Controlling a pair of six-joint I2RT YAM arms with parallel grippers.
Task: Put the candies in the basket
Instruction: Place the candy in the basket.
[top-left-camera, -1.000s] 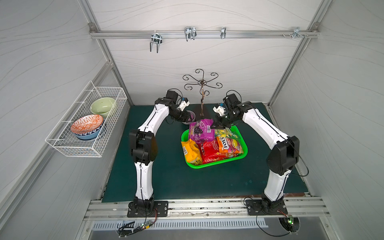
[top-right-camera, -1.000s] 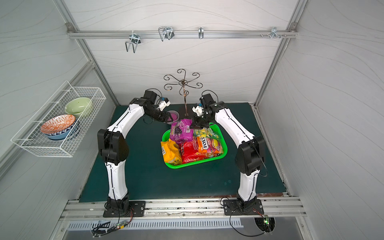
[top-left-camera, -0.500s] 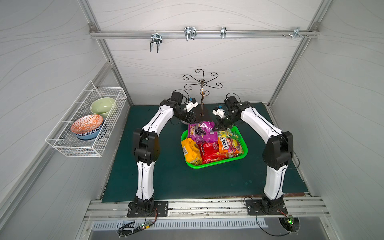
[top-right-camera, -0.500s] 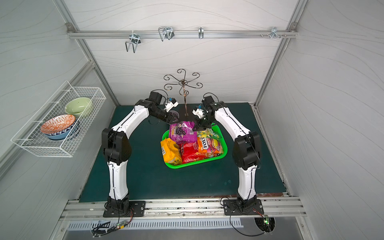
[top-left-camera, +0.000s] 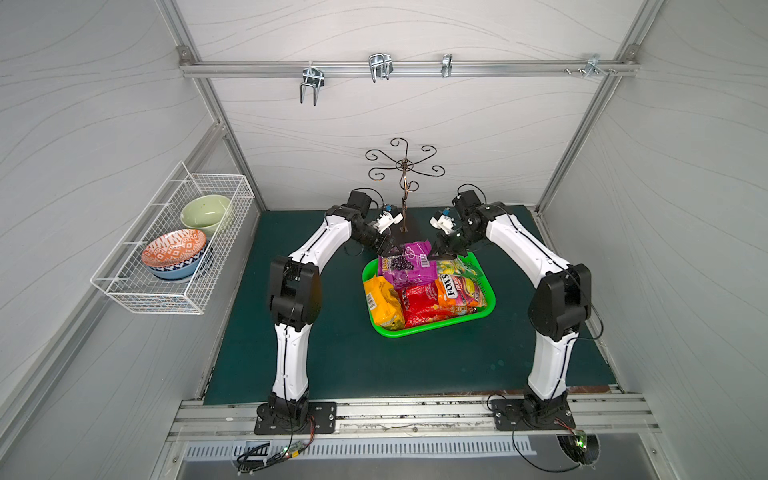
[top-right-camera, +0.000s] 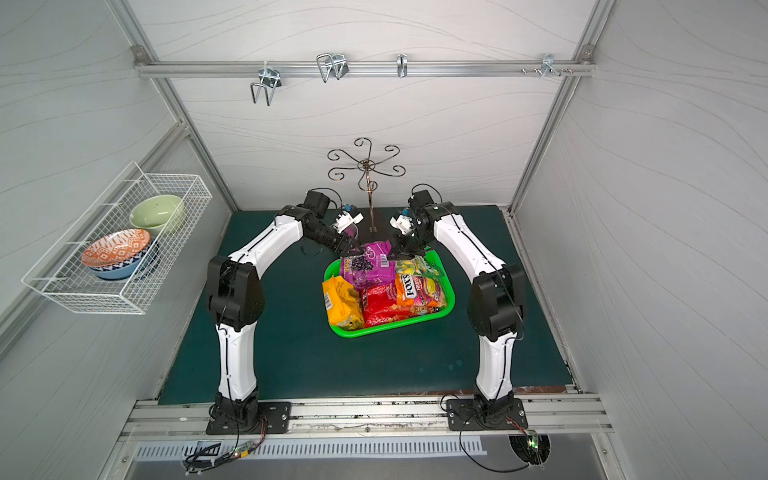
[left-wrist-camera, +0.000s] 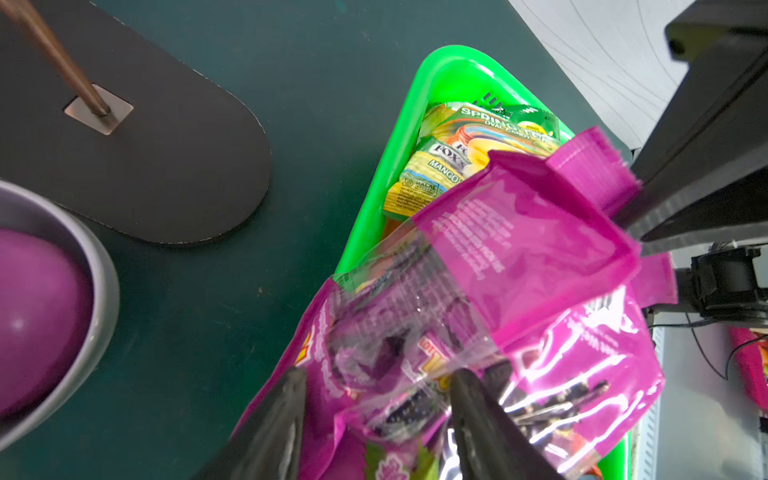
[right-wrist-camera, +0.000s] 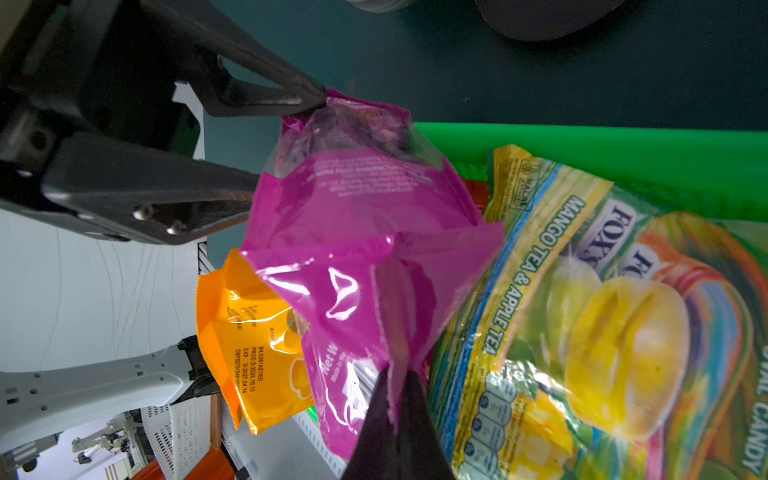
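The green basket holds several candies: a yellow bag, a red bag, an orange bag and a green mango bag. On top at the far end lies the purple bag. My right gripper is shut on the purple bag's seam and lifts that end. My left gripper is open, its fingers straddling the purple bag's other far corner.
A curly metal stand rises just behind the basket on a dark oval base. A grey bowl with a pink ball sits beside the base. A white wire rack with bowls hangs on the left wall.
My left gripper has moved in toward the basket onto the purple bag's corner, and its jaws have narrowed. The right gripper has kept its grip on the bag.
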